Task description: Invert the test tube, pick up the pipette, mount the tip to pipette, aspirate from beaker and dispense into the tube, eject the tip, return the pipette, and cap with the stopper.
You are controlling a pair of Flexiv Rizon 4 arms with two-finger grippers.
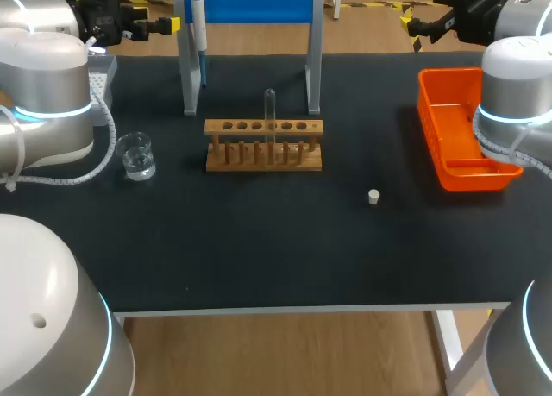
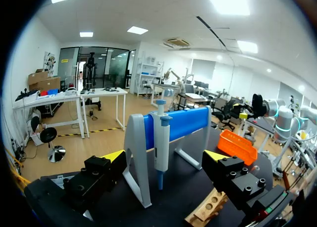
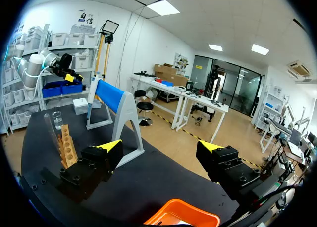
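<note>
Hovering at the tabletop's (image 1: 259, 241) 10 o'clock corner, the left arm's (image 1: 52, 94) jaws stand wide, holding nothing. The beaker (image 1: 136, 156) sits at 9 o'clock of the rack (image 1: 264, 144). The pipette (image 1: 197, 21) hangs at the rack's 11 o'clock on the blue stand (image 1: 250, 3). The test tube (image 1: 270, 111) stands upside down in the rack. The stopper (image 1: 373, 197) lies at the rack's 4 o'clock and the orange tray (image 1: 448, 146) at its 3 o'clock. At 2 o'clock, the right arm's (image 1: 513, 94) jaws are wide and empty.

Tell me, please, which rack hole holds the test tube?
The fourth hole from the left in the head view: the test tube stands in it; the others in the rack are empty.
</note>
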